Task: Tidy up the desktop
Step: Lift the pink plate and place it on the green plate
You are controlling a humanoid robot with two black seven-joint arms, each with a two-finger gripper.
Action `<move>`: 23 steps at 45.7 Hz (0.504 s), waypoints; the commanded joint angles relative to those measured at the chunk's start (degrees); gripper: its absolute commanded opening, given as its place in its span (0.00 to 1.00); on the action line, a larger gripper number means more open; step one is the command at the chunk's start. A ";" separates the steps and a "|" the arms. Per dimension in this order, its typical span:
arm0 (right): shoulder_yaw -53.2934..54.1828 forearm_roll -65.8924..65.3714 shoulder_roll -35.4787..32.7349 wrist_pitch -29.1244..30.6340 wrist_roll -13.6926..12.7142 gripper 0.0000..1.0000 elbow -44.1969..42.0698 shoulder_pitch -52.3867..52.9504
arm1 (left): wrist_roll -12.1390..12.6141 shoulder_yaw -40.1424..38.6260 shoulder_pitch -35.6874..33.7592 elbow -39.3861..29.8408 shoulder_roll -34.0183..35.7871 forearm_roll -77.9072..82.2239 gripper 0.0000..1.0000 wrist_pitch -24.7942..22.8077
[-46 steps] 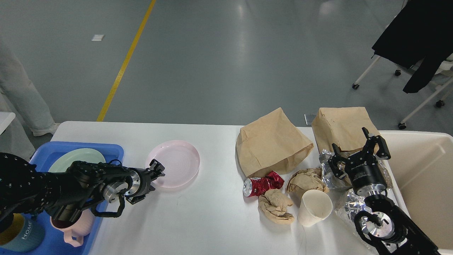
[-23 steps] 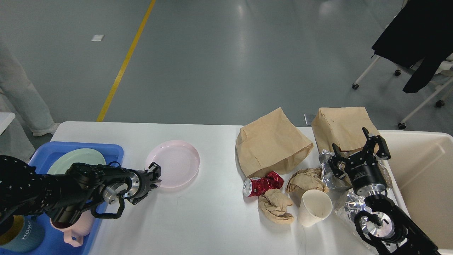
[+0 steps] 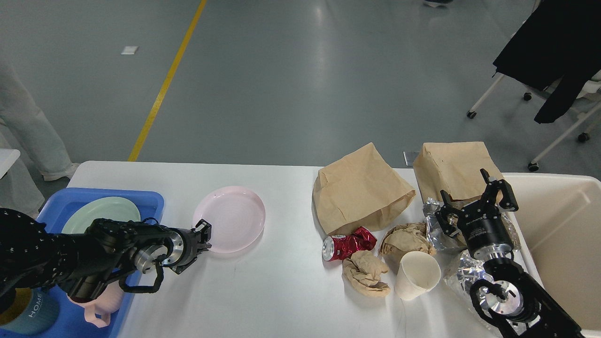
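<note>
The white desktop (image 3: pixel 263 291) carries a pink plate (image 3: pixel 232 216) left of centre. My left gripper (image 3: pixel 203 234) is at the plate's near-left rim; its dark fingers cannot be told apart. To the right lie a crushed red can (image 3: pixel 350 245), crumpled brown paper (image 3: pixel 366 274), a second paper wad (image 3: pixel 406 238), a tipped white paper cup (image 3: pixel 418 274), crumpled foil (image 3: pixel 434 225) and two brown paper bags (image 3: pixel 361 190) (image 3: pixel 453 166). My right gripper (image 3: pixel 476 199) is open and empty above the foil.
A blue tray (image 3: pixel 145 197) at the left edge holds a green plate (image 3: pixel 96 211), a pink cup (image 3: pixel 101 307) and a teal mug (image 3: pixel 30 314). A cream-white bin (image 3: pixel 558 225) stands at the right edge. A person's legs and a chair stand beyond the table.
My left gripper has drawn back a little toward the near left along the pink plate's rim. The plate's near edge has shifted slightly. The right arm has not moved.
</note>
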 commanded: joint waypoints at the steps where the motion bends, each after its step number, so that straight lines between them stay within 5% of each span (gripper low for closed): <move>1: 0.00 0.00 0.00 0.01 0.03 1.00 0.00 0.00 | 0.39 0.10 -1.23 -1.13 0.26 -0.12 0.00 -0.84; 9: 0.00 0.00 0.00 0.01 -0.05 1.00 0.00 0.00 | 4.35 0.97 -6.59 -6.92 3.68 -1.08 0.00 -0.84; 23: 0.00 0.00 0.00 -0.08 0.03 1.00 0.00 0.00 | 4.00 13.27 -28.29 -27.92 10.89 -5.56 0.00 -1.36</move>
